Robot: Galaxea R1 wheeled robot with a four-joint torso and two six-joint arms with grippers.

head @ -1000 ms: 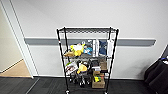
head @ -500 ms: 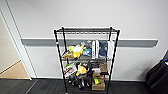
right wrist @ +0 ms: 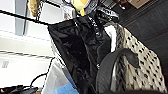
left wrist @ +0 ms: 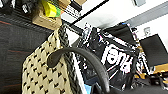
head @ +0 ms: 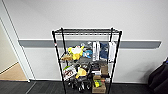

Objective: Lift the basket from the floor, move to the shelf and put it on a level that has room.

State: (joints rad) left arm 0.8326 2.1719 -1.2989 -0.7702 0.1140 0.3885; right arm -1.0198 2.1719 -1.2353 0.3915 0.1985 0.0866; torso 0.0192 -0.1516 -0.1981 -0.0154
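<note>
Closest to you, the basket (left wrist: 42, 72) looms large in the left wrist view, its cream open weave running up to a dark braided rim, with your left claw's dark curved finger arching over it. Inside sits a glossy black bag (left wrist: 112, 60) with white lettering, rising well above the rim. The right wrist view gives you the opposite side: the same weave (right wrist: 140, 65), your right claw's dark finger (right wrist: 112, 67) curving across it, and the black bag (right wrist: 80, 47) bulging past the rim. You can't tell from either wrist view whether either claw is apart or clamped, and I won't guess.

The basket's side stands roughly upright in both views and its rim runs long, though which way that long side points relative to the rack can't be told.

Beyond it, dark grey carpet (head: 42, 88) stretches to the shelf (head: 86, 60), which stands straight ahead against the white wall (head: 90, 15). Its lower tiers are crowded: a yellow plush toy (head: 75, 52), upright white boxes (head: 96, 51), and a cardboard box (head: 98, 88) at the bottom. The top level (head: 86, 31) is a flat black wire grid between the post tops. To the shelf's left a doorway shows tan wooden floor (head: 12, 73); at the right edge, something dark and bulky (head: 158, 78) sits near the wall.
</note>
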